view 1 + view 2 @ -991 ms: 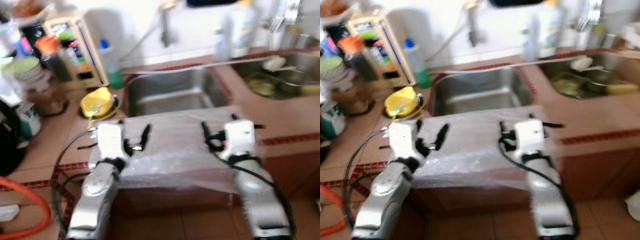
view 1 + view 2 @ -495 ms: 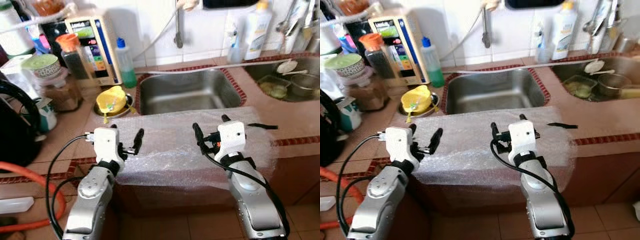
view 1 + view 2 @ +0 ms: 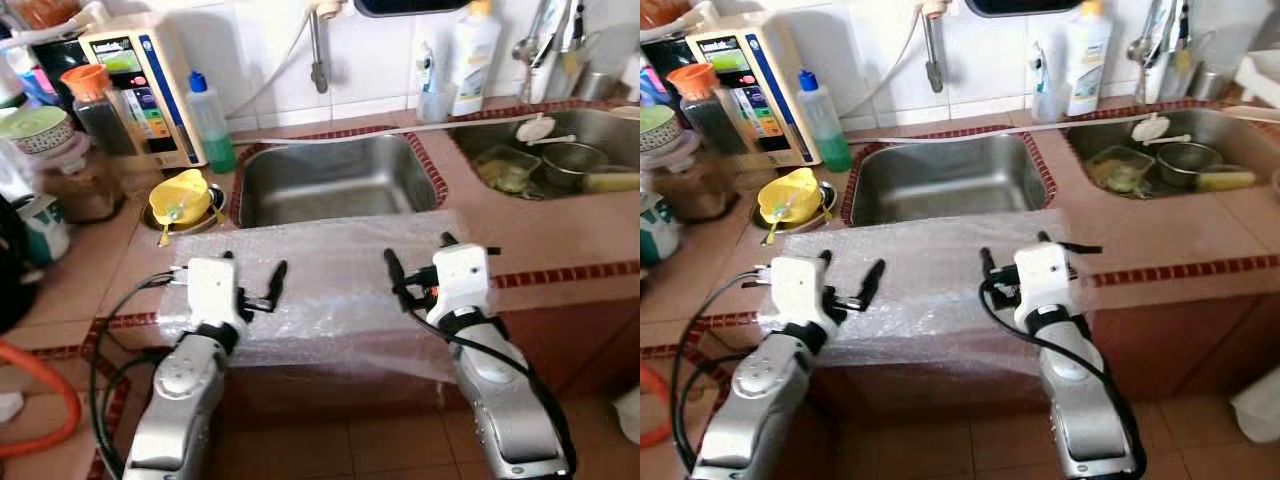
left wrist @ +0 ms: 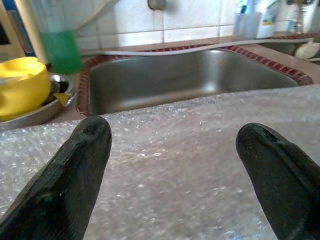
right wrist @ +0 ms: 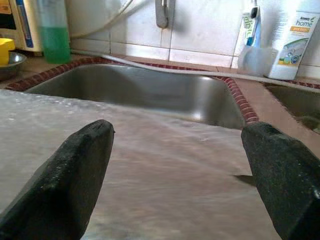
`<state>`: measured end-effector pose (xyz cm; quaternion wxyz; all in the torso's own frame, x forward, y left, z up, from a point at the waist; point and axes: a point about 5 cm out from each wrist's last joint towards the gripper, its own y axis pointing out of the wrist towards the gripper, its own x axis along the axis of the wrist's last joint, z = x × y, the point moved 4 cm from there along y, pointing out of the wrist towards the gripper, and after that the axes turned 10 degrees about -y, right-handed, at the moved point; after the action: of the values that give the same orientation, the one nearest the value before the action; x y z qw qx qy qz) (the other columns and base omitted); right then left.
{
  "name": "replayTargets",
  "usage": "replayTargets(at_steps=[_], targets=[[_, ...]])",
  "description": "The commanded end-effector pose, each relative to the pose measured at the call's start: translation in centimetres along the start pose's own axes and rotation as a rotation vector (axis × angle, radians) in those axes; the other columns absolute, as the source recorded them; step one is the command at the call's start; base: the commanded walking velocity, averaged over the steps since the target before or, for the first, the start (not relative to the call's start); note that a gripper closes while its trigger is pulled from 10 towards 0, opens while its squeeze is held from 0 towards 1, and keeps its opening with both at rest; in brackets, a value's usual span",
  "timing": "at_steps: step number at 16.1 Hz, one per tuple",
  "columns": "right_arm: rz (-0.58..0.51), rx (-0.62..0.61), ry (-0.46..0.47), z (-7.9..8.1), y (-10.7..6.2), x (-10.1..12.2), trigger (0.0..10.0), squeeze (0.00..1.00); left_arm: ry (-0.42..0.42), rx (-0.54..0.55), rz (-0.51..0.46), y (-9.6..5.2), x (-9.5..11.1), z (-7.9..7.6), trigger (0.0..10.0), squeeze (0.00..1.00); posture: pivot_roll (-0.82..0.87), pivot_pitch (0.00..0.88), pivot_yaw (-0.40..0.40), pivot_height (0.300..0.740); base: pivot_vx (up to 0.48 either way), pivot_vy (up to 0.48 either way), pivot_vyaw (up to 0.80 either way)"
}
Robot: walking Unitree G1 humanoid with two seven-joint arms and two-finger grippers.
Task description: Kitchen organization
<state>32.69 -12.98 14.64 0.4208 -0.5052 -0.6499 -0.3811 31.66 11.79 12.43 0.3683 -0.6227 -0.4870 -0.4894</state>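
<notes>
Two hands, left (image 3: 253, 285) and right (image 3: 418, 268), fingers apart above bubble wrap (image 3: 330, 290); tiled counter (image 3: 560, 240).

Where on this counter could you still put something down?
Bare tile lies right of the bubble wrap, before the right sink. The middle sink is empty too. The left end is crowded: yellow bowl, green bottle, jars.

A kitchen counter (image 3: 570, 250) of tan tiles edged with dark red trim runs along a white tiled wall (image 3: 380, 50). Two steel sinks are set into it: one sink (image 3: 330, 180) in the middle, a second sink (image 3: 560, 160) further right. Below, the floor (image 3: 340, 450) is brown tile. Daylight is bright and even.
</notes>
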Motion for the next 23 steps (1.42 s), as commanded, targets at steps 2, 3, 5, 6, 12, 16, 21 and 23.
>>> replayTargets(at_steps=[2,3,5,6,12,16,21,23], targets=[[-0.003,-0.013,-0.002,-0.5,0.0,0.1,10.0,0.0,0.003,-0.011,0.001,0.1,0.0,-0.5,10.0,0.0,-0.21,0.05,0.131,0.74,0.0,-0.429,0.0],[-0.003,-0.012,-0.002,-0.4,0.1,0.1,10.0,0.0,0.0,-0.006,0.004,0.0,-0.1,-0.4,10.0,0.0,-0.2,0.05,0.132,0.74,0.0,0.0,0.0],[-0.004,0.0,0.003,-0.2,0.3,0.1,10.0,0.0,0.0,0.023,-0.001,0.0,-0.2,0.0,10.0,0.0,-0.2,0.044,0.12,0.74,0.0,0.0,0.0],[-0.01,0.015,0.002,0.1,0.5,0.3,10.0,0.0,0.004,0.046,-0.008,0.0,-0.1,0.3,10.0,0.0,-0.19,0.041,0.108,0.74,0.0,0.0,0.0],[-0.024,0.093,-0.026,0.2,1.9,0.9,10.0,0.0,-0.034,0.099,-0.023,-0.2,-0.7,0.2,10.0,0.0,-0.16,0.036,0.016,0.74,0.0,0.0,0.0],[-0.03,0.159,-0.035,1.1,2.3,1.2,10.0,0.0,-0.054,0.153,-0.028,-0.9,-1.4,0.3,10.0,0.0,-0.13,0.05,-0.035,0.74,0.0,0.0,0.0],[-0.026,0.16,-0.022,1.4,2.1,0.9,10.0,0.0,-0.049,0.15,-0.033,-0.8,-1.3,0.2,10.0,0.0,-0.14,0.053,-0.016,0.74,0.0,0.0,0.0],[-0.025,0.137,-0.02,1.1,1.9,0.9,10.0,0.0,-0.044,0.133,-0.045,-0.5,-0.9,0.2,10.0,0.0,-0.16,0.052,0.002,0.74,0.0,0.0,0.0]])
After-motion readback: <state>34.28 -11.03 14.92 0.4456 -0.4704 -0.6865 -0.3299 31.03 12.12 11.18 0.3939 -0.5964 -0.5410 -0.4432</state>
